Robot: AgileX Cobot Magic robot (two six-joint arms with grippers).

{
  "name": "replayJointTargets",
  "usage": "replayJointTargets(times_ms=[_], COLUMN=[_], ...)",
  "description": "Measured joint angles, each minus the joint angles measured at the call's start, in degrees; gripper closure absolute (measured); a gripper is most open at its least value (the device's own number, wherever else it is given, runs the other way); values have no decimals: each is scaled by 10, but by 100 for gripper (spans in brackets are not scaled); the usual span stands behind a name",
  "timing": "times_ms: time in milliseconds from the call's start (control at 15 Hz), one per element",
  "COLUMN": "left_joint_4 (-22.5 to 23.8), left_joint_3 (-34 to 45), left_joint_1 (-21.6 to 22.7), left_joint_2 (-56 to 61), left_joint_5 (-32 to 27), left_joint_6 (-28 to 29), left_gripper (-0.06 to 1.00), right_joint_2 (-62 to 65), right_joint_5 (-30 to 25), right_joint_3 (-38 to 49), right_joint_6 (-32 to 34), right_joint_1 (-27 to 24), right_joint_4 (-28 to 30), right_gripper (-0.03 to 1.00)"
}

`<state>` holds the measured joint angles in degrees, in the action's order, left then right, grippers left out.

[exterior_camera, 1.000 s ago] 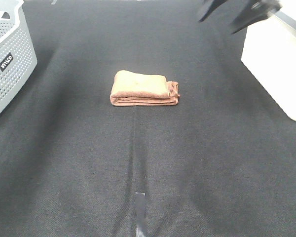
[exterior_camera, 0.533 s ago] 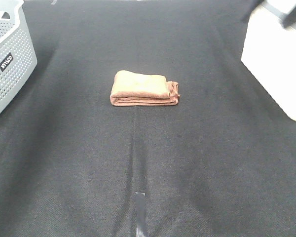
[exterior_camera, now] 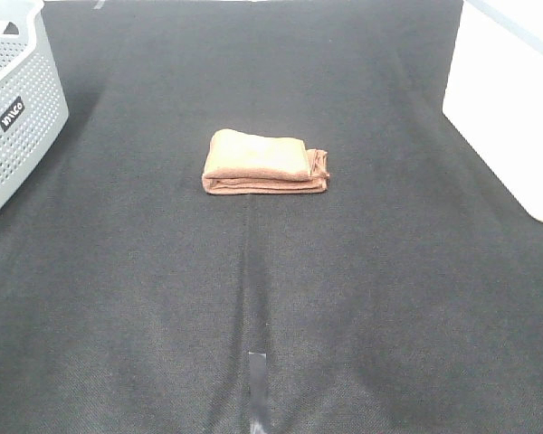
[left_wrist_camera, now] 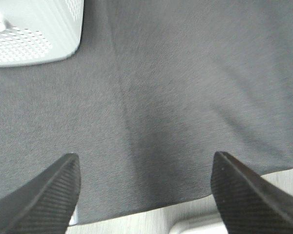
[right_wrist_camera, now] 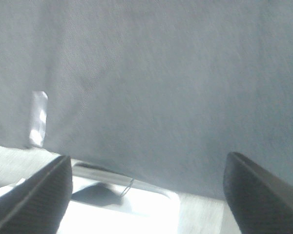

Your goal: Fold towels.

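- So, far left: a pale grey perforated basket (exterior_camera: 14, 99) w/ a small dark label stood at the edge of the black cloth (exterior_camera: 145, 298); only part of it showed from overhead.
- L gripper (left_wrist_camera: 145, 195): not seen from above. Its own cam showed both dark ribbed fingers (left_wrist_camera: 49, 197) spread wide apart, nothing between them, hanging over bare cloth near the cloth's edge, w/ the basket's corner beyond.
- Middle: the towel (exterior_camera: 264, 163), reddish-brown, lay folded into a compact rectangle of several layers, flat on the cloth, well apart from basket & both grippers. Hems stacked on its right side. Tag not visible.
- Below it a crease ran down the cloth to a short strip of grey tape (exterior_camera: 258, 384) near the front edge.
- Right: a white box (exterior_camera: 511, 108) sat at the cloth's right edge.
- R gripper (right_wrist_camera: 147, 197): also out of the overhead view. Wrist cam, blurry, showed its fingers (right_wrist_camera: 36, 200) set wide, empty, above the cloth edge w/ the tape strip in sight.
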<state>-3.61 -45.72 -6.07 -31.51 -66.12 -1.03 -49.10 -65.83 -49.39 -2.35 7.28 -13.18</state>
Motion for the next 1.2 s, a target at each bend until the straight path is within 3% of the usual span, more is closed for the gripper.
replayJointTargets(times_ms=[333, 533, 667, 1200], left_joint_4=[-2, -36, -46, -31], left_joint_3=[93, 163, 167, 167], left_joint_1=[0, 0, 0, 0], left_joint_2=[179, 207, 207, 207], left_joint_5=[17, 49, 53, 54], left_joint_6=[-15, -61, -77, -100], left_gripper=[23, 23, 23, 23], right_joint_2=[253, 360, 413, 421], right_joint_5=[18, 18, 20, 42], right_joint_3=[125, 157, 191, 201], right_joint_6=[-1, -21, -51, -64], right_joint_1=[0, 0, 0, 0], right_joint_4=[54, 64, 61, 53], right_gripper=[17, 17, 17, 17])
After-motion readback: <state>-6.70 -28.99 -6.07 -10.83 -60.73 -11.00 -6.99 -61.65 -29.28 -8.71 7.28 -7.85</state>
